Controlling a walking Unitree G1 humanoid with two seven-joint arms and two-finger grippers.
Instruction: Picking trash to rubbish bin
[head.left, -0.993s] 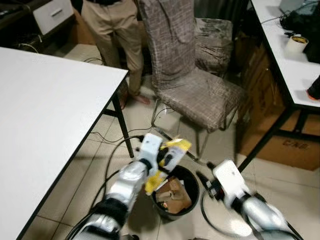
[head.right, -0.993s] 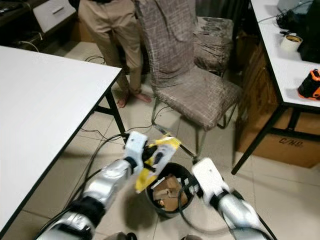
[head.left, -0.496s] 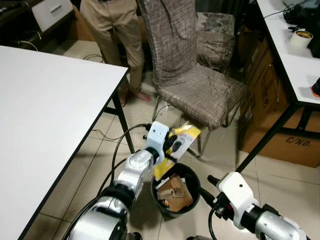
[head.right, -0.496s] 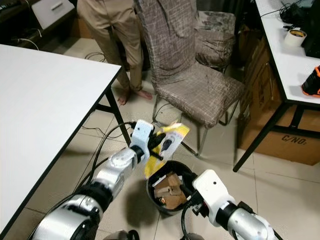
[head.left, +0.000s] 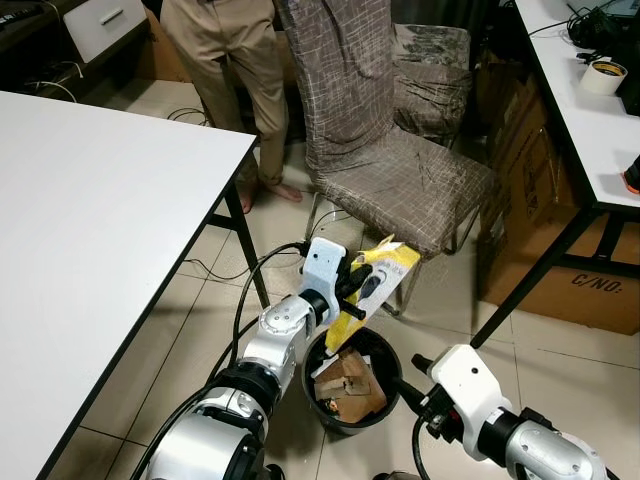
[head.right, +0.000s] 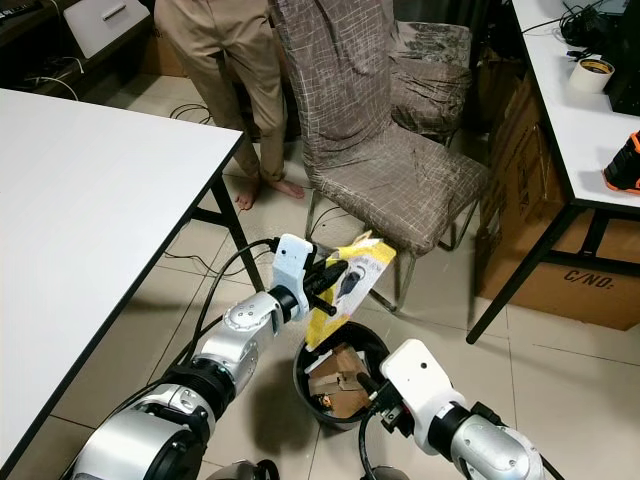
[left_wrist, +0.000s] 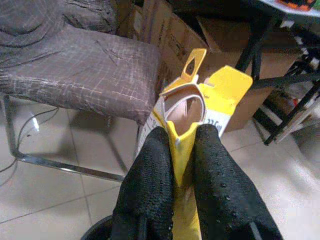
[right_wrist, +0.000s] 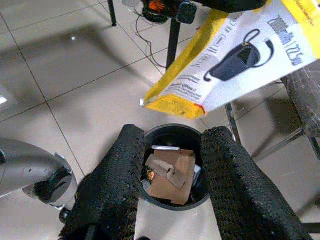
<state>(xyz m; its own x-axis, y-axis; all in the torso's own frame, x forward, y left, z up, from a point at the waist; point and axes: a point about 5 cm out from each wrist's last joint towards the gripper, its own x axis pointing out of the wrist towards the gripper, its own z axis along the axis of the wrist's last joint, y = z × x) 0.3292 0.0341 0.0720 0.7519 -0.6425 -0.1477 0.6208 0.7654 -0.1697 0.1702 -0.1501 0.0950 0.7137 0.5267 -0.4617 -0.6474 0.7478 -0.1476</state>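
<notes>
Trash item: a flat yellow and white cardboard package (head.left: 372, 290) printed with a black device, which I am pinching between the two black fingers (left_wrist: 150, 185) of my left gripper (head.left: 352, 283); the fingers are pressing together on its yellow edge, and the package is tilting above the far rim of the bin (head.left: 390, 352). Receptacle: a round black bin standing on the tiled floor (head.left: 190, 330) between a white table (head.left: 90, 220) and a fabric-covered chair (head.left: 400, 180), and it is holding torn brown cardboard (head.left: 345, 385) near its top. Right gripper (right_wrist: 170, 165): I am holding it low beside the bin with the fingers spread and nothing between them, the bin opening showing in the gap. Handling note, as I judge it: the lower corner of the package is hanging over the opening but the upper part is leaning out toward the chair, so I am wanting to bring the left wrist nearer over the bin's middle and tip the package downward before parting the fingers; otherwise it may catch the rim or slide off the cardboard heap onto the floor. Surroundings: black cables (head.left: 235, 300) are trailing on the floor by the table leg, and a person's legs (head.left: 240, 70) are standing beyond the chair, well apart from the bin.
</notes>
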